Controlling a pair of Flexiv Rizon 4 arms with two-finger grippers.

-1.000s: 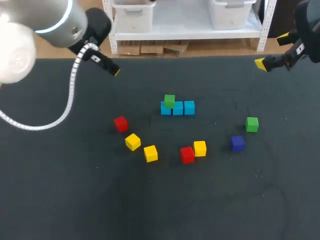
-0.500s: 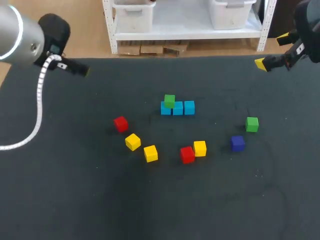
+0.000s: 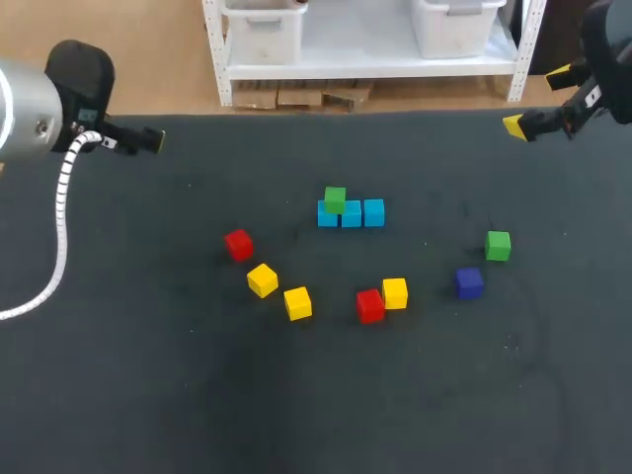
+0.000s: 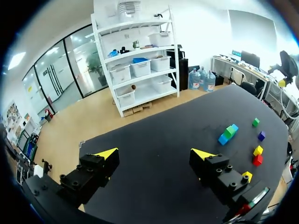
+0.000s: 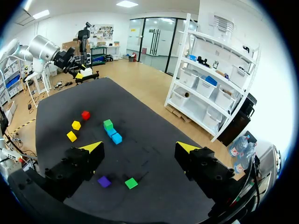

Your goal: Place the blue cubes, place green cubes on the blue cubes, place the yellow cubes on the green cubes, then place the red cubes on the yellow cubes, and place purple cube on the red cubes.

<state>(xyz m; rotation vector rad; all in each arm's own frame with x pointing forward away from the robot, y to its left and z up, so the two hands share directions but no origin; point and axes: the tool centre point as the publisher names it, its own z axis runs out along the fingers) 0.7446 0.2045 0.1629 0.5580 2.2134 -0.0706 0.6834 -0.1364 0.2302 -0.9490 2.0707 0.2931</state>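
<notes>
A row of three light-blue plastic cubes [image 3: 351,213] sits mid-table as the base layer, with one green cube [image 3: 335,199] already on its left end. The second green cube [image 3: 498,245] lies well apart to the right, near the purple cube [image 3: 469,282], and is probably next. The left gripper [image 4: 155,154] and right gripper [image 5: 139,147] hang spread and empty over the far corners, clear of the red cubes [image 3: 238,244] and yellow cubes [image 3: 297,302] scattered nearer on the black matte tabletop [image 3: 148,395].
</notes>
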